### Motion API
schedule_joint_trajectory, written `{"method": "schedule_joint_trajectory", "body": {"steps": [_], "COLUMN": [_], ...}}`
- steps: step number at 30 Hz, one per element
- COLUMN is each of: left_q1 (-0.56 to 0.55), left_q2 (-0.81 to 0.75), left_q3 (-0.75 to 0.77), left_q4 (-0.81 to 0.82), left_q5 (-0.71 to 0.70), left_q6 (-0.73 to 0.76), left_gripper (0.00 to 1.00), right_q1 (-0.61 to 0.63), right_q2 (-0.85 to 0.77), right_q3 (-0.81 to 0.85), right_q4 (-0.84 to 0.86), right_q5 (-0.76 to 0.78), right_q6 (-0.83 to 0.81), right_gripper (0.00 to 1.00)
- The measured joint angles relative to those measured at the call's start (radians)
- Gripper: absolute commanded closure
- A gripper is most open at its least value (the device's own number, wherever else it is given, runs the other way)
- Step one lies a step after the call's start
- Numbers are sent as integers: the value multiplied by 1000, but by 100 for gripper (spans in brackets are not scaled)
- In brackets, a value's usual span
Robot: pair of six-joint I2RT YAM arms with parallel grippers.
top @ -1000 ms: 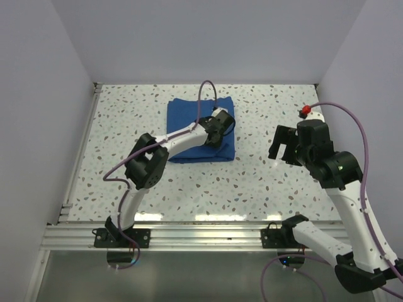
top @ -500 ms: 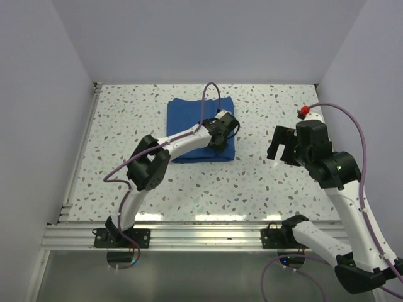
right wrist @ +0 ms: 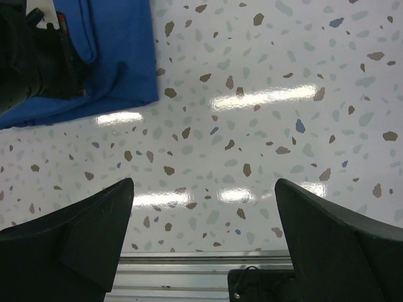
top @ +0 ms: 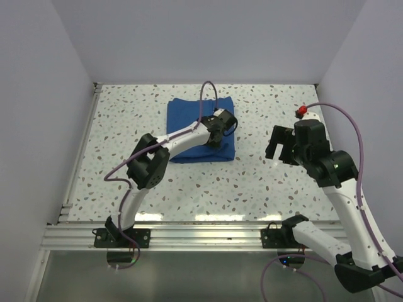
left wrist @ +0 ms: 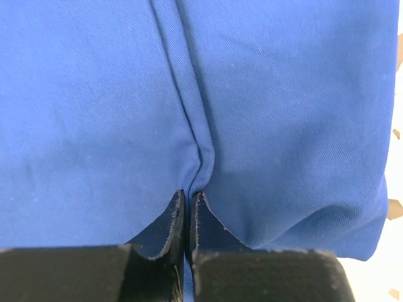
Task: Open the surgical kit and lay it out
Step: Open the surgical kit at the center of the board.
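Observation:
The surgical kit is a folded royal-blue cloth wrap (top: 189, 119) lying at the back middle of the speckled table. My left gripper (top: 221, 126) rests on its right half. In the left wrist view the left gripper (left wrist: 189, 204) is shut, pinching a raised fold of the blue cloth (left wrist: 201, 145) between its black fingertips. The wrap hides whatever it holds. My right gripper (top: 281, 145) hovers above the table to the right of the wrap, apart from it. Its fingers (right wrist: 94, 220) stand wide open with nothing between them. The blue wrap (right wrist: 119, 56) shows at that view's upper left.
White walls close in the table on the left, back and right. An aluminium rail (top: 201, 233) runs along the near edge, where both arm bases are bolted. Purple cables loop over each arm. Bare speckled tabletop (right wrist: 264, 126) lies under the right gripper.
The left gripper has closed on a fold of the blue cloth; its jaws stood partly open before. The right arm has barely shifted.

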Motion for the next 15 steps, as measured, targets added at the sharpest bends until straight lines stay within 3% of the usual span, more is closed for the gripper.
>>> {"method": "schedule_joint_trajectory", "body": {"steps": [8,15], "left_q1": [90,302], "left_q2": [-59,-399], "left_q3": [28,-138], "left_q4": [-50,-22], "left_q5": [72,55], "left_q6": [-2,-8], "left_gripper": [100,100], "right_q1": [0,0], "right_q2": [126,305], "right_q3": [13,122], "right_q4": [71,145], "right_q5": [-30,-68], "right_q6": [-18,-25], "right_gripper": [2,3]}}
